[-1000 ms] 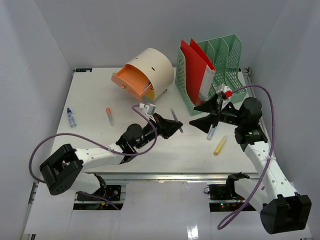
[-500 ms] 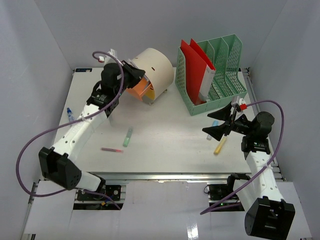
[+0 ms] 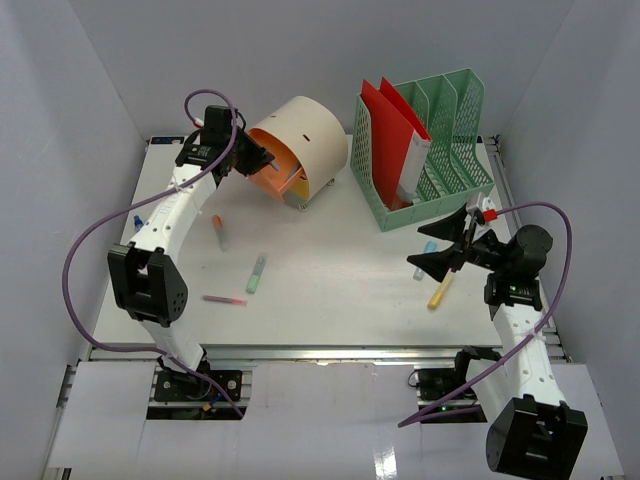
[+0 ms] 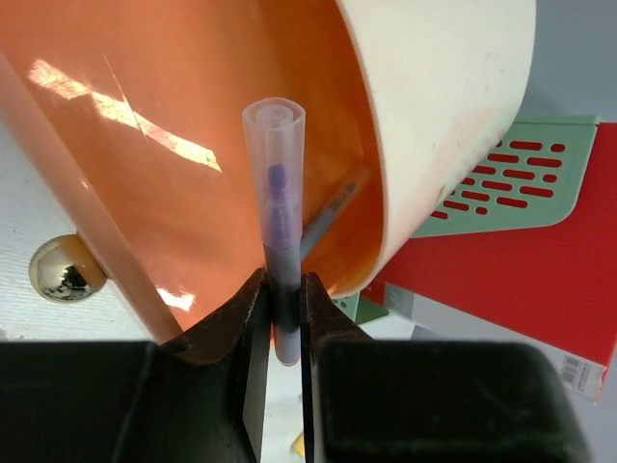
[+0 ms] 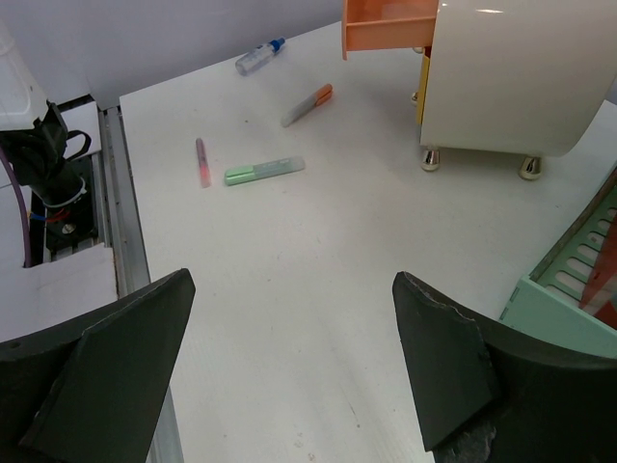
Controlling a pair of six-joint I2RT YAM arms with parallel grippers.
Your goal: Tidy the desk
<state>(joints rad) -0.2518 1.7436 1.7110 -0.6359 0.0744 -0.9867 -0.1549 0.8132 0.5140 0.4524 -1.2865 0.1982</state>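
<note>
Left gripper is clamped on a purple marker with a clear cap, right at the mouth of the orange drawer of the cream round organizer. Another pen lies in the drawer just behind the marker. Right gripper hangs wide open with nothing in it, the desk below and the green file rack with its red folders off to its right.

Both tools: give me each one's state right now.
Left tool: closed on a purple marker.
Right tool: open, holding nothing.
</note>
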